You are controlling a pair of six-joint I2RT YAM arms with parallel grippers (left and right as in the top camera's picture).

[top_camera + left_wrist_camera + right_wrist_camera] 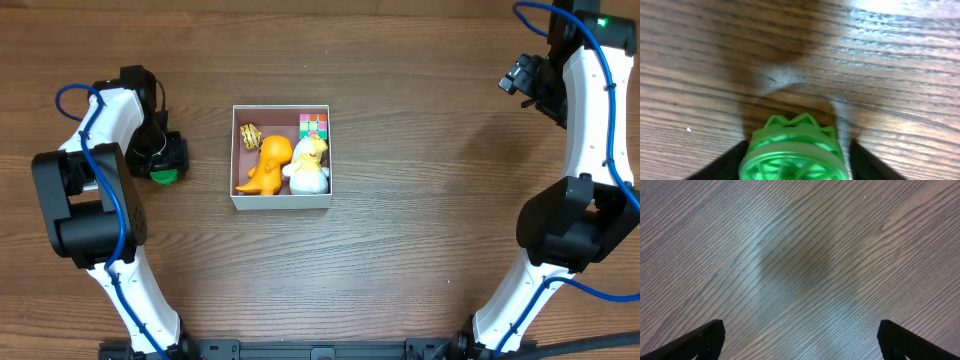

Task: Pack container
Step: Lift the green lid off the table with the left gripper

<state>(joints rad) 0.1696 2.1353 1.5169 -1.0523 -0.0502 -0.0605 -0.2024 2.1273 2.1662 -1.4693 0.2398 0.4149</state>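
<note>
The container (281, 203) is a square white-walled box at the table's middle. It holds an orange dinosaur (268, 165), a white and yellow toy (308, 165), a coloured cube (313, 123) and a small gold piece (249, 135). My left gripper (165, 165) is low on the table, left of the container. Its fingers (797, 167) close on a green ridged wheel-like toy (795, 150), which also shows in the overhead view (164, 176). My right gripper (520, 78) is at the far right, well away from the container. It is open and empty (800, 340) above bare wood.
The container stands on a brown wood-grain table (430, 180). Each arm's base is at the front edge, with blue cables along the arms.
</note>
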